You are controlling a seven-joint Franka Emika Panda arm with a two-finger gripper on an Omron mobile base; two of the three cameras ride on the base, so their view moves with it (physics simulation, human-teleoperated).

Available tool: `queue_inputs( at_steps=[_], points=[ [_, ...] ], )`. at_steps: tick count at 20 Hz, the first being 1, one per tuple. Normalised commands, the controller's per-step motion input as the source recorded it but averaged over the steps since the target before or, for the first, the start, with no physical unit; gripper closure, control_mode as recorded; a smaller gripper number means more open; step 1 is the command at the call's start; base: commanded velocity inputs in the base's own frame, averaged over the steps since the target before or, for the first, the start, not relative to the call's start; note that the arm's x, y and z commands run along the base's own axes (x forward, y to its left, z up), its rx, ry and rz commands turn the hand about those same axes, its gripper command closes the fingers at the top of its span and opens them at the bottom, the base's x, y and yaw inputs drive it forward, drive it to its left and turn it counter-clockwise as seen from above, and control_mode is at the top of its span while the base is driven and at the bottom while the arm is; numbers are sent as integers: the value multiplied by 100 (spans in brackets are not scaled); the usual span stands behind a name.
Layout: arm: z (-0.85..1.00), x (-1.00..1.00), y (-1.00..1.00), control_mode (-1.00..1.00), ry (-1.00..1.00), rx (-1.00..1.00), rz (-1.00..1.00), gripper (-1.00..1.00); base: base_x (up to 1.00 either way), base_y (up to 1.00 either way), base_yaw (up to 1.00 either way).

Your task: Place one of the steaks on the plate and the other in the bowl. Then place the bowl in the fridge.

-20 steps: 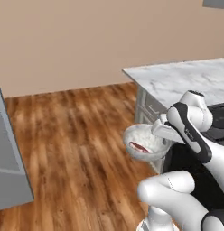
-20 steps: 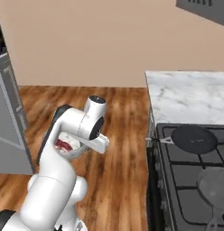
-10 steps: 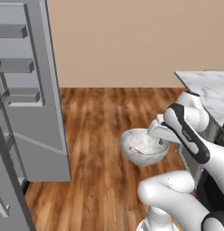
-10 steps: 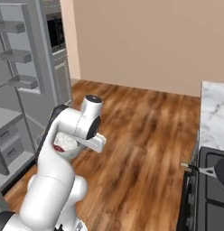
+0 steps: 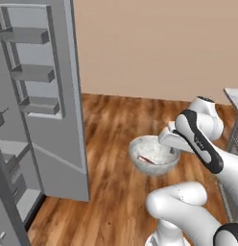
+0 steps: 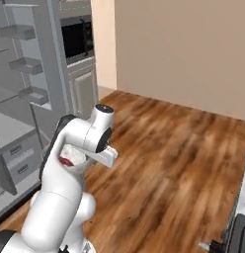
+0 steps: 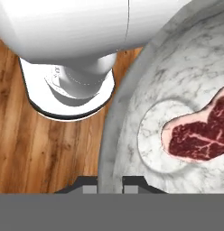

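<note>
The gripper (image 7: 109, 182) was clamped on the rim of the speckled bowl (image 5: 153, 154), carrying it in the air above the wood floor (image 5: 111, 192), with the open fridge (image 5: 39, 96) off to the arm's left. The marbled steak (image 7: 202, 133) lay flat on the bowl's bottom, to one side of centre. Judging by its look, the bowl was rigid and probably smooth, so a pinch on its thin wall seemed the only workable hold, and tilting could let the soft, limp meat slide. The bowl sat mouth-up and roughly level; being round, it had no long axis. In the hand view the steak's longer side ran toward the right edge.
</note>
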Motion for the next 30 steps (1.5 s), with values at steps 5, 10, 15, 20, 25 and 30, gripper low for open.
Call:
queue_inputs(
  at_steps=[5, 10, 15, 20, 25, 30],
  points=[
    [0, 0, 0, 100, 0, 0, 0, 100, 53, -21, 63],
    [0, 0, 0, 100, 0, 0, 0, 100, 38, -1, 65],
    [0, 0, 0, 100, 0, 0, 0, 100, 38, -3, 64],
    [0, 0, 0, 100, 0, 0, 0, 100, 30, -15, 23],
    [0, 0, 0, 100, 0, 0, 0, 100, 59, -40, 4],
    [0, 0, 0, 100, 0, 0, 0, 100, 61, -31, 26]
  ],
)
